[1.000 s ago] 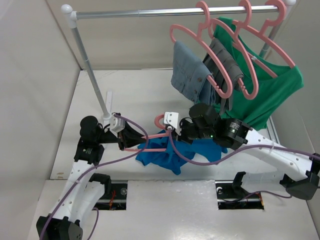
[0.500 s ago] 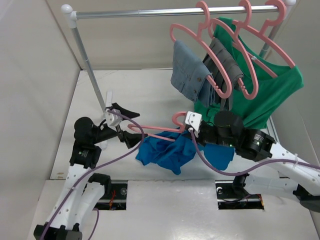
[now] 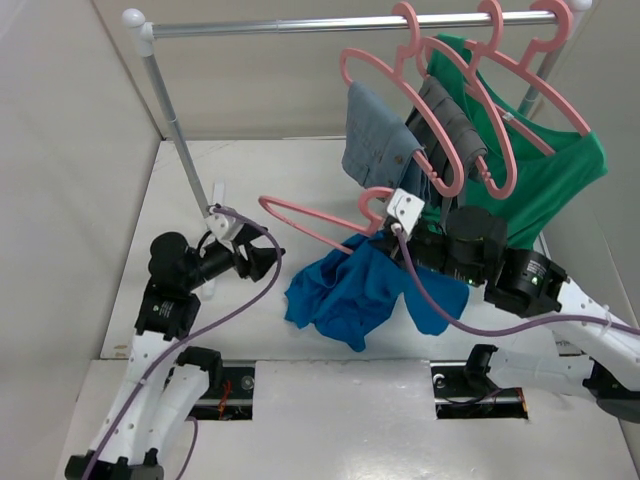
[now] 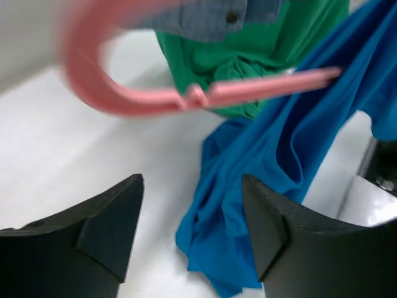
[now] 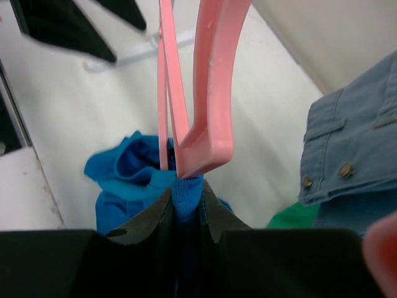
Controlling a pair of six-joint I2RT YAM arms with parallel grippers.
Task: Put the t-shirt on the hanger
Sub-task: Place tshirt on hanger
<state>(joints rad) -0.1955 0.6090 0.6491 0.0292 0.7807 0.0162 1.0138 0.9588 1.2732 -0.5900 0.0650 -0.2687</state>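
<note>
The pink hanger hangs tilted above the table, its hook beside my right gripper. That gripper is shut on a fold of the blue t-shirt right under the hanger's neck, and it holds both aloft. The t-shirt droops in a bunch from one hanger arm to the table. My left gripper stands open to the left, apart from the hanger's far end. In the left wrist view the hanger and t-shirt lie beyond the open left gripper.
A clothes rack rod spans the back, its pole standing just behind my left gripper. Pink hangers on it bear a denim garment, a grey garment and a green shirt, close behind my right gripper.
My left gripper opened, let go of the hanger's end and drew back left. My right gripper lifted the hanger and t-shirt up and to the right, toward the rack.
</note>
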